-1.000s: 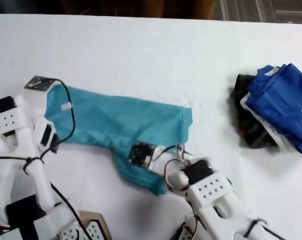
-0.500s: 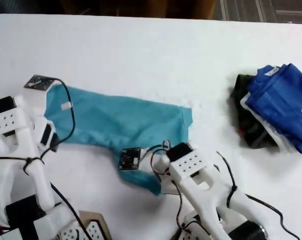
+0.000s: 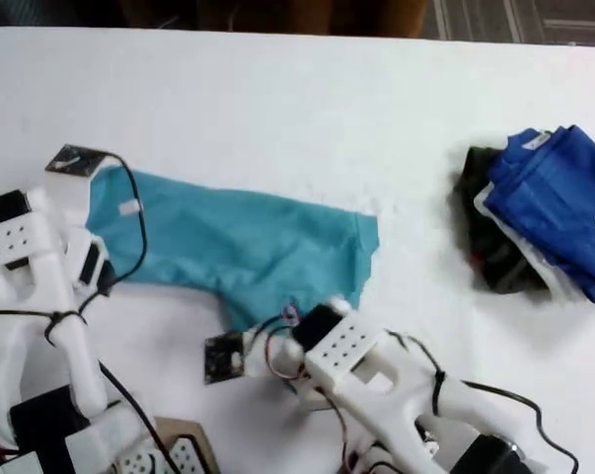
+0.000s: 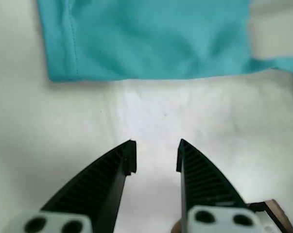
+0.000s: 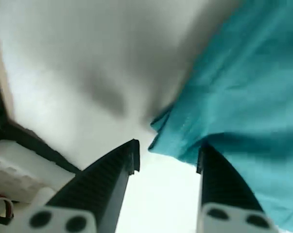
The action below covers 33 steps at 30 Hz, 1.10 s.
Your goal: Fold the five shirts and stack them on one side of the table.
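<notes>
A teal shirt (image 3: 243, 247) lies spread flat on the white table, left of centre. Folded shirts (image 3: 544, 212) are stacked at the right edge, a blue one on top of white and black ones. My left arm (image 3: 40, 257) stands at the shirt's left end. Its gripper (image 4: 156, 155) is open over bare table, a short way from the teal hem (image 4: 136, 43). My right arm (image 3: 356, 355) lies over the shirt's near lower corner. Its gripper (image 5: 168, 155) is open, with the teal corner (image 5: 170, 138) just ahead of the gap between the fingertips.
The table's near edge runs under both arm bases (image 3: 169, 449). Bare white tabletop (image 3: 277, 109) stretches behind the teal shirt and between it and the stack.
The right arm has swung left and toward the near edge along the shirt's lower flap. Its wrist camera now sits off the cloth. The left arm and the stack have not moved.
</notes>
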### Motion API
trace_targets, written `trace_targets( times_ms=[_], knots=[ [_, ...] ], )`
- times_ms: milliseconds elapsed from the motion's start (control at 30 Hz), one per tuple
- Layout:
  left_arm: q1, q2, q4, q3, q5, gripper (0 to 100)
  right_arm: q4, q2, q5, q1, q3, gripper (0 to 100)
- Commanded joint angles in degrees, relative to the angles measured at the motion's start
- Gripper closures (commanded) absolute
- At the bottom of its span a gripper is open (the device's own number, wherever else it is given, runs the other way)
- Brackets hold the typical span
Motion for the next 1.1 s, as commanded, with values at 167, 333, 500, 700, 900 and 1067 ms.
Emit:
trace_targets(
  times_ms=[167, 333, 500, 700, 900, 1067],
  knots=[
    [0.6, -1.9, -1.1, -0.7, -0.3, 84, -0.7, 0.6, -0.7, -0.7, -3.8, 79.8],
    [0.6, -1.9, -1.1, -0.4, -0.3, 84, -1.5, 0.7, -0.7, -0.7, -3.7, 79.8],
    [0.3, -1.9, -1.6, -0.6, 0.0, 84, -3.6, 1.6, -0.7, -0.7, -3.1, 79.8],
    [-9.1, -1.9, -2.5, -3.9, 7.2, 84, -5.7, 10.1, -4.2, -0.7, -6.0, 79.8],
    [-20.4, -1.8, -3.5, -8.4, 7.6, 84, -5.9, 16.6, -4.7, -0.7, -9.9, 79.8],
    [-21.5, -1.8, -3.4, -8.5, 7.5, 84, -5.7, 18.6, -4.7, -1.5, -10.0, 80.0]
  ],
)
